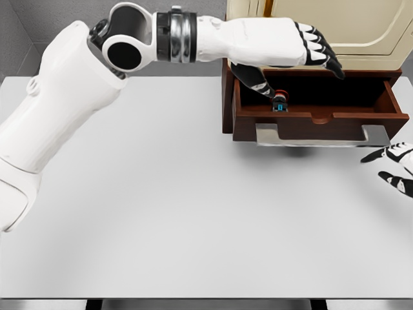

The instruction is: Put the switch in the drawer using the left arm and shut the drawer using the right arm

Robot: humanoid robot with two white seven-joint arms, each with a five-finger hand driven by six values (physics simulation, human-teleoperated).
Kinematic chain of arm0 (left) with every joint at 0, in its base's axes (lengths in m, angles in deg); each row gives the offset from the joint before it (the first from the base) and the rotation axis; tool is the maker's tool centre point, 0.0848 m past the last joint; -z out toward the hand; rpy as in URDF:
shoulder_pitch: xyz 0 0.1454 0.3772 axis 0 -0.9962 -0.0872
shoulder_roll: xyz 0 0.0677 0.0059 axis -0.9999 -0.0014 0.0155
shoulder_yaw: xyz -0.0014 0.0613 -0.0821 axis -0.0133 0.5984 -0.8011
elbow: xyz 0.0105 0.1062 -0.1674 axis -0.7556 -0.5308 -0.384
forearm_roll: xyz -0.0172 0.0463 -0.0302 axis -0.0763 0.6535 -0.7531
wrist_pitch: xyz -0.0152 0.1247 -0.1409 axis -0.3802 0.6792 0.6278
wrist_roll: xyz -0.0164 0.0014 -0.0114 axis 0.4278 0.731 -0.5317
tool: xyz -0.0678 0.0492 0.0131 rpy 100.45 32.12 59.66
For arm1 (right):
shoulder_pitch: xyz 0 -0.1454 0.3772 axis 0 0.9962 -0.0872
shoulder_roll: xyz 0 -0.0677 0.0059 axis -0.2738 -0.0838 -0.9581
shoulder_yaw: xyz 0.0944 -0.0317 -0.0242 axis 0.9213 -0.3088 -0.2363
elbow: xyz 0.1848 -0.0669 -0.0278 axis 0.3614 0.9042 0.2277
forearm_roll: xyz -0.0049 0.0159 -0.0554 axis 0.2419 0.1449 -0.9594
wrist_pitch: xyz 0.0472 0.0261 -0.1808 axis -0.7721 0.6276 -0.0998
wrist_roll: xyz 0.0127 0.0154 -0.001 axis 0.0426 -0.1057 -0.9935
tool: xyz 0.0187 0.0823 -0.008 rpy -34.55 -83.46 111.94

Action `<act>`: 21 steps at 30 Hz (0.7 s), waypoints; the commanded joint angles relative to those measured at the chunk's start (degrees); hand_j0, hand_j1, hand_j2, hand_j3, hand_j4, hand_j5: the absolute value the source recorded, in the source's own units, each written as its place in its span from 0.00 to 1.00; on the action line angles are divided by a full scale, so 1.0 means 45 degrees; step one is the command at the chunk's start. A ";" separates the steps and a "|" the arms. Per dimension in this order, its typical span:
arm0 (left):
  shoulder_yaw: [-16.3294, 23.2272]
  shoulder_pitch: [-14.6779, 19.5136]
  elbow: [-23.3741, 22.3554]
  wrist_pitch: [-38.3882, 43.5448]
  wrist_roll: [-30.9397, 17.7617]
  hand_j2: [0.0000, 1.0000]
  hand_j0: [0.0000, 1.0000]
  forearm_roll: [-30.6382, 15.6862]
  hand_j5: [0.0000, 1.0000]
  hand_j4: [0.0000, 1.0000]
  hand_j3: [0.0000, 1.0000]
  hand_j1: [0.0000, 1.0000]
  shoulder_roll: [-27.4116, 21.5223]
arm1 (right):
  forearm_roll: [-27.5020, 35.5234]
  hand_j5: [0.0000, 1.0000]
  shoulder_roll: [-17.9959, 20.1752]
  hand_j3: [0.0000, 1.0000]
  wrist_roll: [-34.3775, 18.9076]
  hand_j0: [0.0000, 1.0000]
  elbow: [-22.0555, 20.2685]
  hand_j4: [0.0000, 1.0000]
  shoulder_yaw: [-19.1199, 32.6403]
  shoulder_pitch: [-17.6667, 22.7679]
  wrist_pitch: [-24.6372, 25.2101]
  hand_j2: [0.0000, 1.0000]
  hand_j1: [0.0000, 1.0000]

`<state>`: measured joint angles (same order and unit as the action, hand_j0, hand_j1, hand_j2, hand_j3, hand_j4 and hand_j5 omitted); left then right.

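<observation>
The switch (280,101), a small dark block with a red top and a blue mark, sits at the left end of the open brown drawer (387,97). My left hand (302,72) hovers over the drawer with its fingers stretched out to the right. Its thumb points down and its tip is right by the switch; no other finger is on it. My right hand (393,166) shows at the right edge, below and right of the drawer's silver handle (322,137), fingers spread and holding nothing.
The drawer sticks out from a brown wooden case beneath a cream cabinet (361,26) at the back right of the white table (181,206). My left arm spans the back of the table from the left.
</observation>
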<state>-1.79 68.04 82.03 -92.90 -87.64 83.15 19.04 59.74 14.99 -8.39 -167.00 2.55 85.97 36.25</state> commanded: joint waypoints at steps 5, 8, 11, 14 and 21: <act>-0.0053 -0.0371 0.3701 0.0040 0.0007 1.00 1.00 -0.2314 1.00 1.00 1.00 1.00 -0.3462 | 0.0157 0.60 0.0208 0.60 0.0010 0.60 -0.0005 0.60 -0.0416 -0.0351 0.0049 0.60 0.60; -0.0072 -0.0742 0.4327 0.0040 0.0007 1.00 1.00 -0.3153 1.00 1.00 1.00 1.00 -0.5435 | 0.0157 0.61 0.0247 0.61 0.0010 0.61 0.0014 0.61 -0.0767 -0.0664 0.0049 0.61 0.61; -0.0072 -0.1171 0.4269 0.0040 0.0007 1.00 1.00 -0.4423 1.00 1.00 1.00 1.00 -0.7993 | 0.0138 0.62 0.0247 0.62 0.0010 0.62 0.0033 0.62 -0.1079 -0.1112 0.0049 0.62 0.62; -0.0072 -0.2266 0.4190 0.0040 0.0007 1.00 1.00 -0.4385 1.00 1.00 1.00 1.00 -0.8386 | 0.0138 0.63 0.0442 0.63 0.0010 0.63 0.0072 0.63 -0.1607 -0.1679 0.0049 0.63 0.63; -0.0072 -0.3086 0.4229 0.0040 0.0007 1.00 1.00 -0.4326 1.00 1.00 1.00 1.00 -0.8405 | 0.0138 0.65 0.0950 0.65 0.0010 0.65 0.0404 0.65 -0.2330 -0.2851 0.0698 0.65 0.65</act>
<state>-2.25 54.15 101.24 -92.76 -87.63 64.18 -18.57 48.81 19.17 -9.24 -164.07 -5.53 72.53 40.09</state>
